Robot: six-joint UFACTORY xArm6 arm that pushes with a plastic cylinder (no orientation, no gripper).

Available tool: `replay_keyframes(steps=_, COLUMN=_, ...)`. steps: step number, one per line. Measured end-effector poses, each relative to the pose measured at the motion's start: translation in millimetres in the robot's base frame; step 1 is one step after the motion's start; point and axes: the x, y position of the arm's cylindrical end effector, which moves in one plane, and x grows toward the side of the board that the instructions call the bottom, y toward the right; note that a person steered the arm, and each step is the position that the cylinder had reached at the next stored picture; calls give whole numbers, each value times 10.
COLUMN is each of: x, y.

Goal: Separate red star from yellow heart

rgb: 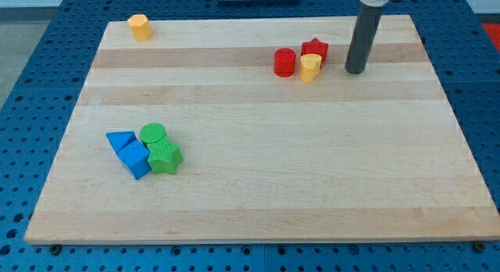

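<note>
1. The wooden board (258, 186) is taken as the reference landmark; it lies on a blue perforated table (47, 84).
2. The red star (315, 49) is located near the board's top edge, right of the board's centre line.
3. The yellow heart (310, 68) is positioned directly below the red star, in contact with it or just beside it; which of the two cannot be determined.
4. A red cylinder (284, 62) is placed just left of the yellow heart, touching it or nearly so.
5. The dark rod is seen upright near the board's top right corner; my tip (356, 70) rests on the board to the right of the red star and yellow heart, near them but apart from both.
6. No jaws are fitted to the rod, so no jaw state applies.
7. A yellow block (140, 27) of unclear shape is found at the board's top left corner.
8. Toward the board's lower left, a cluster is formed by a blue triangle (120, 140), a blue block (136, 159), a green cylinder (153, 134) and a green star-shaped block (164, 156) with a flat top.
9. No brands, labels or legible writing are shown.
</note>
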Motion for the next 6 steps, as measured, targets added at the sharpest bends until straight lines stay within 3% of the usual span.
replay_keyframes(steps=4, x=-90, y=-752)
replay_keyframes(steps=6, x=-249, y=-761)
